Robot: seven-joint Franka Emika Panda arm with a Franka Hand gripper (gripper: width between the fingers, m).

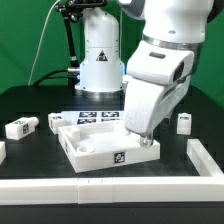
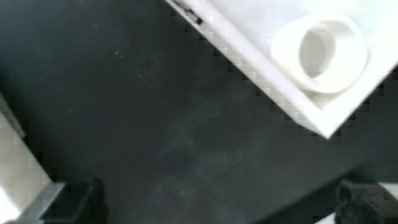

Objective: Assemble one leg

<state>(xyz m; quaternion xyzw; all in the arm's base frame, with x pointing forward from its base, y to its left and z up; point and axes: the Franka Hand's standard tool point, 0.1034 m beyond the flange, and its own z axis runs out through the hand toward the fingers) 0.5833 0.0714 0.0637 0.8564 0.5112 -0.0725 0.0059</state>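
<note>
White plastic makes up most of what lies on the black table (image 1: 30,100). A large white square tray-like piece (image 1: 95,150) with corner sockets sits near the middle. The thin flat white marker board (image 1: 95,117) lies just beyond its far edge. A low white rail (image 1: 110,186) runs along the near side of the table.

One leg (image 1: 184,122), a small white plastic rectangular block with a black-and-white tag, stands on the exterior view's right, well apart from the tray-like piece and untouched. Two more small white tagged blocks (image 1: 20,126) (image 1: 55,120) lie on the exterior view's left.

The white arm's two-finger gripper (image 1: 146,140) (image 2: 217,205) points down at the bare table beside the tray-like piece on the exterior view's right. In the wrist view its dark fingertips (image 2: 71,200) are spread wide, with only bare black table between them, so it is released and grasps nothing. That view also shows a round white socket (image 2: 320,50) in the corner of the tray-like piece.
</note>
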